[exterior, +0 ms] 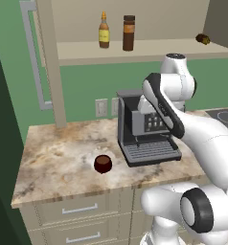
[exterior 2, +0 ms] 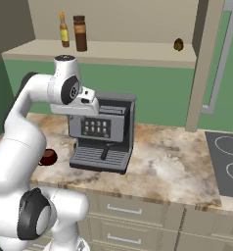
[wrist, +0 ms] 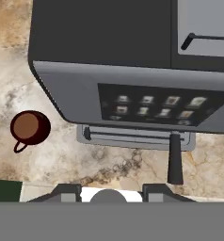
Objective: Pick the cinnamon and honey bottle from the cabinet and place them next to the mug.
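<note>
Hovering above the coffee machine [wrist: 132, 70], looking straight down at its top and button panel, with the end effector [wrist: 111, 190] barely peeking in at the bottom of the hand view. Two dark fingertips [wrist: 67, 190] set apart with nothing between them, but whether spread wide or nearly pressed together: cannot tell from here. Nothing pinched, by the look of it. Up on the shelf of the open cabinet [exterior: 149, 50], the honey bottle [exterior: 104, 30] and the cinnamon [exterior: 129, 33] standing upright, just beside each other, honey to the left from the left base view. Down on the bench [exterior: 58, 158], the mug [exterior: 102, 163] sitting alone to the left of the machine, near the front edge. Neither bottle fetched yet, so likely the opening reach. Now the hazards: two containers that close together, so a sloppy approach to one probably clips the other and tips it, maybe rolls it off the shelf. A long climb from this low pose too, with the machine right underneath and the shelf lip overhead, either a candidate for a knock from wrist or elbow. And a small dark object [exterior: 202, 38] lying further right on the shelf, worth steering clear of.
</note>
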Available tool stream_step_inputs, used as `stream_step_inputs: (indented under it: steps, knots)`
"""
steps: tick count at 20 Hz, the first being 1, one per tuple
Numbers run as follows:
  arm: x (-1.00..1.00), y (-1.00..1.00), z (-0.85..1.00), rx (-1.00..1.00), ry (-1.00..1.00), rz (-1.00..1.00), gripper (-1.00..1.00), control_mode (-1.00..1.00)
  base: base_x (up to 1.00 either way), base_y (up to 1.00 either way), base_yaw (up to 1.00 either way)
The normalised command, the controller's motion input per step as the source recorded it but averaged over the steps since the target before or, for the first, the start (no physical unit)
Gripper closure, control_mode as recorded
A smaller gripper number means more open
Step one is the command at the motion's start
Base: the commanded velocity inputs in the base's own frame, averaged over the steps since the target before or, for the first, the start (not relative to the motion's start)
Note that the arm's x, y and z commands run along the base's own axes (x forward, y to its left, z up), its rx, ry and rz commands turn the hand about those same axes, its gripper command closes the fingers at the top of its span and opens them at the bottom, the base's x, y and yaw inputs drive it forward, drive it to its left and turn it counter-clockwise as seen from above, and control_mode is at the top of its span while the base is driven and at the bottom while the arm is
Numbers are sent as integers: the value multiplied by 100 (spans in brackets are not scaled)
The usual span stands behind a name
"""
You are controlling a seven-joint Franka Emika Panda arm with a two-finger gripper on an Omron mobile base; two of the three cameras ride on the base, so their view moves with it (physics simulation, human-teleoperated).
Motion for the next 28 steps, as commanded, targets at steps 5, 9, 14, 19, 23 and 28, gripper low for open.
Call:
stream_step_inputs:
  steps: [5,9,14,19,23,28]
  knots:
    - [-22,-2,0,1,-2,0,-100,-100,0,0,0]
    - [-53,-1,7,7,-22,0,-100,-100,0,0,0]
    - [-51,3,53,1,-27,0,-100,-100,0,0,0]
    - [-24,18,94,0,-26,0,-100,-100,0,0,0]
    - [-3,29,100,-2,-29,0,-100,-100,0,0,0]
    - [0,22,100,0,-31,-2,-100,-100,0,0,0]
